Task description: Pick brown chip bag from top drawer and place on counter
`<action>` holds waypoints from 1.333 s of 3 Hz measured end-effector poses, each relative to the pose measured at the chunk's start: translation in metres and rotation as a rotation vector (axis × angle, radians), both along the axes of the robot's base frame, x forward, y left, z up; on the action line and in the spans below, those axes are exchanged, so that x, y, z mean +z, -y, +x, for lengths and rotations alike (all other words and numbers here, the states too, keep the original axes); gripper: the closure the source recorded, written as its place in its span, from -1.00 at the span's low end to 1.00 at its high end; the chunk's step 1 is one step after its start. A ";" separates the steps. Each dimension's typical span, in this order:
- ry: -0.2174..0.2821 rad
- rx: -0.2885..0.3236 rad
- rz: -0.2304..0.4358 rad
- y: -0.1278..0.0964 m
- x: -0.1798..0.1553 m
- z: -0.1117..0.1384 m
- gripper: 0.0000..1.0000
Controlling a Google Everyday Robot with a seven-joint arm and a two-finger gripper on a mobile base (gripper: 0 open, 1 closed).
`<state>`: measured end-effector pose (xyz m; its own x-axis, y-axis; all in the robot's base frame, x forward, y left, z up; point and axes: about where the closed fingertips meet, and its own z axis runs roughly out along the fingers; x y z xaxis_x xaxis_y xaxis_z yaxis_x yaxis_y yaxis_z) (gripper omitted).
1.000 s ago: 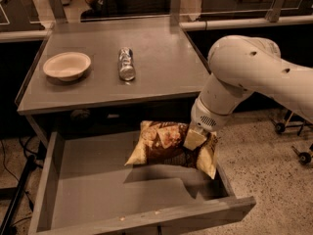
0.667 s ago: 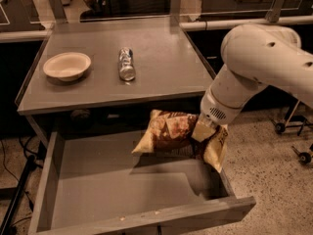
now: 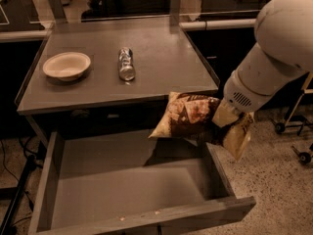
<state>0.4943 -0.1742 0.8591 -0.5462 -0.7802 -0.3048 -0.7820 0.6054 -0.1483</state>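
Observation:
The brown chip bag hangs in the air above the right rear corner of the open top drawer, just below the counter's front edge. My gripper is shut on the bag's right part, with the tan end drooping down to the right of it. The white arm comes in from the upper right. The drawer floor is bare. The counter lies behind and above the drawer.
On the counter a white bowl sits at the left and a silver can lies near the middle. A rolling stand's wheels show on the speckled floor at the right. More tables stand behind.
The arm has lifted the chip bag up and to the right, out of the drawer, to about the height of the counter's front edge.

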 end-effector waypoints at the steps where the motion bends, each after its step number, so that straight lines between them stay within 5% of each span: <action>1: 0.008 -0.009 -0.003 0.002 0.005 0.000 1.00; 3: 0.088 -0.097 -0.013 0.014 0.042 0.016 1.00; 4: 0.090 -0.098 -0.013 0.014 0.043 0.017 1.00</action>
<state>0.5110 -0.1884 0.9023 -0.5911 -0.7285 -0.3463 -0.7022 0.6760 -0.2233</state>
